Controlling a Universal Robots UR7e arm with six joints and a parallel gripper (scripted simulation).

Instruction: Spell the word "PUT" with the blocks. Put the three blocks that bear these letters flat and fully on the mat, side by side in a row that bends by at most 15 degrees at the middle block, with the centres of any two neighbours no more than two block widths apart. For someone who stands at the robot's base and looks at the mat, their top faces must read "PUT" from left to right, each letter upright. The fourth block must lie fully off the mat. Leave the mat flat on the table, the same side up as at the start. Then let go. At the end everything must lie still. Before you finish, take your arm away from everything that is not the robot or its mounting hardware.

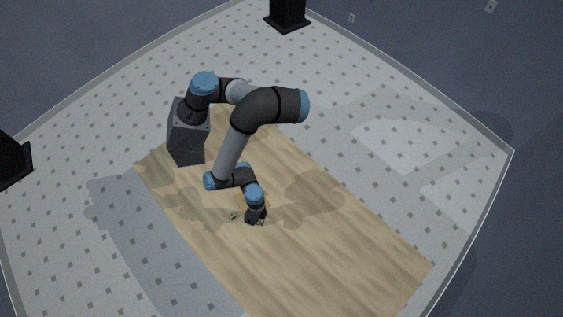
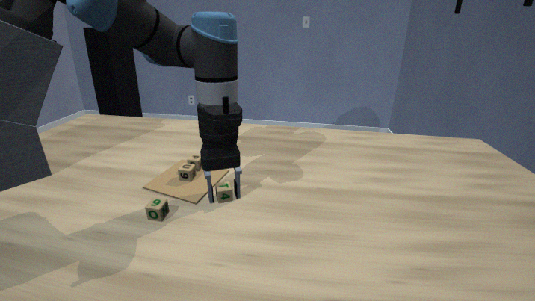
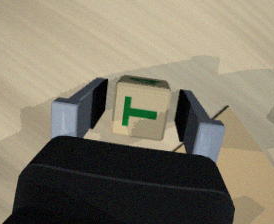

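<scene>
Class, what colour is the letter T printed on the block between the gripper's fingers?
Green, on a pale wooden block; the wrist view shows it best.

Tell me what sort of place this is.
Most likely a robot lab or test room: a UR arm on a pedestal beside a wooden table, lettered blocks such as the T block by a small mat, bare walls with sockets.
</scene>
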